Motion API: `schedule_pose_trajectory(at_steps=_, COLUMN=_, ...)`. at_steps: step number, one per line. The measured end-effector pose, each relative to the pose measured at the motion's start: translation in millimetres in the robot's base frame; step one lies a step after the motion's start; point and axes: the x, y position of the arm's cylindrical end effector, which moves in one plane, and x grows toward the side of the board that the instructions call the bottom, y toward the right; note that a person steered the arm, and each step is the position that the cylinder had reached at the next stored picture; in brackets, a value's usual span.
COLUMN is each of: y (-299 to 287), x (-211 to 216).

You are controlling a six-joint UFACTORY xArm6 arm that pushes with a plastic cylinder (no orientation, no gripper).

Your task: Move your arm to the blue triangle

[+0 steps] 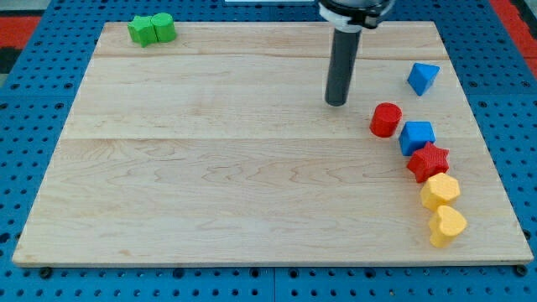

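Note:
The blue triangle lies near the board's right edge, toward the view's top. My tip rests on the wooden board, well to the left of the blue triangle and slightly lower in the view. A red cylinder stands just right of and below my tip, apart from it. A blue cube, a red star-shaped block, a yellow hexagonal block and a yellow heart-shaped block run in a line down the right side.
Two green blocks sit together at the board's top left corner. The wooden board lies on a blue pegboard surface.

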Motion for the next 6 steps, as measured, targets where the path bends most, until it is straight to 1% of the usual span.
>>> schedule_pose_trajectory(at_steps=1, y=21, x=0)
schedule_pose_trajectory(at_steps=3, y=30, x=5)
schedule_pose_trajectory(at_steps=4, y=63, x=6)
schedule_pose_trajectory(at_steps=5, y=83, x=6)
schedule_pose_trajectory(at_steps=6, y=90, x=6)
